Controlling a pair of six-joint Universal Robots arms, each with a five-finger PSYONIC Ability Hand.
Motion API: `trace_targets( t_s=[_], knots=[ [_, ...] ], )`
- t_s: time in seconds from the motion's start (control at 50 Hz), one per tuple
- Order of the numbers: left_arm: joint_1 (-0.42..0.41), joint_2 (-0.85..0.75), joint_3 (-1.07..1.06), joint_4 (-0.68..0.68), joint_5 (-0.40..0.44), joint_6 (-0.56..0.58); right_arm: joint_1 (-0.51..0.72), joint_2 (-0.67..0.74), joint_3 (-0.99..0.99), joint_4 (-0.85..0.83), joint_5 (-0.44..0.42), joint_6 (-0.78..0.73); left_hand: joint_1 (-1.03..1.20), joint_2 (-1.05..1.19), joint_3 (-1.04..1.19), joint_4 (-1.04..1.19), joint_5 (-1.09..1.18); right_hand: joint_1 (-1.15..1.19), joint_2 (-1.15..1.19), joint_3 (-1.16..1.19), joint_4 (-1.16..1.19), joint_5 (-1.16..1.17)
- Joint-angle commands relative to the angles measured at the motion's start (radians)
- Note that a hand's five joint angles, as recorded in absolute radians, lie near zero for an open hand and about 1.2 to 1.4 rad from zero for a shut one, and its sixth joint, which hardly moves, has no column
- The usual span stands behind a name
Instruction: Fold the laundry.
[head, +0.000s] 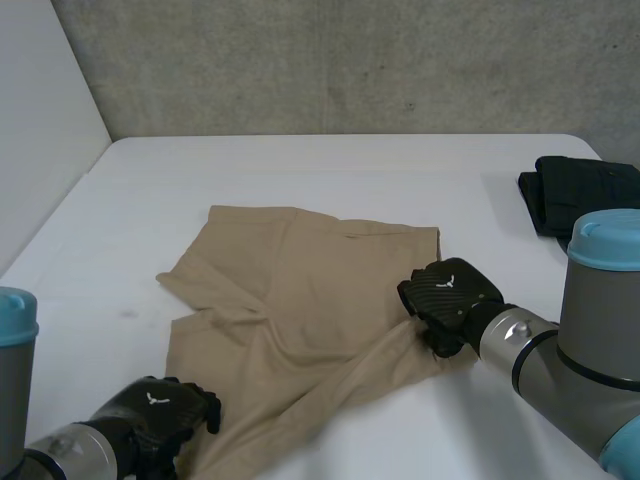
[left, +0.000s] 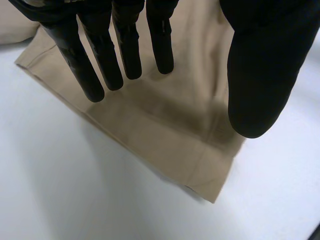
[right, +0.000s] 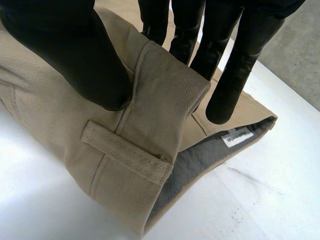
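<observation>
1. Nearest the robot, the left hand (head: 158, 412) hovers at the near left corner of the shorts (head: 290, 310). Its fingers (left: 102, 65) are straight and spread, with the thumb (left: 260, 70) held well apart, and they grip nothing.
2. Under that hand lies the hem (left: 165, 145) of one leg, flat on the table (head: 350, 165). I cannot tell whether the fingertips touch the cloth.
3. Further in, on the right side of the shorts, the right hand (head: 450, 295) is at the waistband (right: 160, 105). It pinches a raised piece of the band between its thumb (right: 75, 55) on one side and its fingers (right: 235, 75) on the other, just beside a belt loop (right: 125, 150).
4. The shorts lie spread out in the middle of the table, wrinkled at the crotch, with no fold made in them as far as the views show.
5. At the far right edge of the table sits a dark garment (head: 580, 195), already folded into a neat stack, well apart from the shorts.
6. Judgement: one piece looks done and the shorts are at the start. One hand has its hold, the other has yet to take the hem, and the folding itself is all left to do.
</observation>
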Motion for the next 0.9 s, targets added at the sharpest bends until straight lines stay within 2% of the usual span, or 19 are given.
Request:
trace_targets(
  t_s=[0.02,0.14,0.18,0.22,0.24,0.3,0.36,0.48,0.62,0.82,0.9],
  knots=[
    [-0.06,-0.022,0.007,0.005,-0.012,-0.001,-0.026,0.006,0.003,-0.014,0.0,0.041,0.095,0.089,0.089,0.082,0.078,0.41,0.226,0.215,0.206,0.234],
    [-0.095,-0.034,0.016,0.011,-0.012,-0.025,-0.028,0.012,0.006,-0.016,0.0,0.042,0.18,0.174,0.174,0.167,0.163,0.41,0.226,0.215,0.206,0.234],
    [-0.112,-0.042,0.016,0.02,-0.012,-0.03,-0.028,0.012,0.007,-0.016,0.0,0.042,0.27,0.264,0.265,0.258,0.254,0.41,0.226,0.215,0.206,0.234],
    [-0.117,-0.051,0.016,0.032,-0.019,-0.03,-0.028,0.012,0.008,-0.016,0.002,0.042,0.379,0.373,0.373,0.366,0.363,0.41,0.226,0.215,0.206,0.234],
    [-0.12,-0.066,0.018,0.046,-0.038,-0.03,-0.028,0.012,0.008,-0.016,0.0,0.042,0.51,0.504,0.504,0.498,0.494,0.41,0.226,0.215,0.206,0.234],
    [-0.124,-0.077,0.018,0.072,-0.079,-0.031,-0.031,0.011,0.008,-0.016,0.002,0.044,0.646,0.64,0.641,0.634,0.63,0.41,0.226,0.215,0.206,0.234],
    [-0.14,-0.091,0.016,0.103,-0.136,-0.031,-0.033,0.009,0.006,-0.014,0.003,0.042,0.913,0.907,0.907,0.9,0.897,0.41,0.226,0.215,0.206,0.234],
    [-0.197,-0.12,0.018,0.109,-0.18,-0.036,-0.042,0.009,0.003,-0.01,0.003,0.041,0.928,0.922,0.922,0.915,0.912,0.41,0.226,0.215,0.206,0.234],
    [-0.21,-0.037,0.028,0.106,-0.185,-0.059,-0.048,0.008,0.008,-0.008,-0.004,0.041,0.928,0.922,0.922,0.915,0.912,0.41,0.226,0.215,0.206,0.234],
    [-0.187,-0.011,0.051,0.112,-0.193,-0.054,-0.04,0.009,0.003,-0.013,-0.007,0.045,0.928,0.922,0.922,0.915,0.912,0.41,0.226,0.215,0.206,0.234],
    [-0.126,-0.01,0.114,0.14,-0.199,-0.036,-0.037,0.009,-0.009,-0.013,-0.006,0.044,0.928,0.922,0.922,0.915,0.912,0.41,0.226,0.215,0.206,0.234]
  ],
)
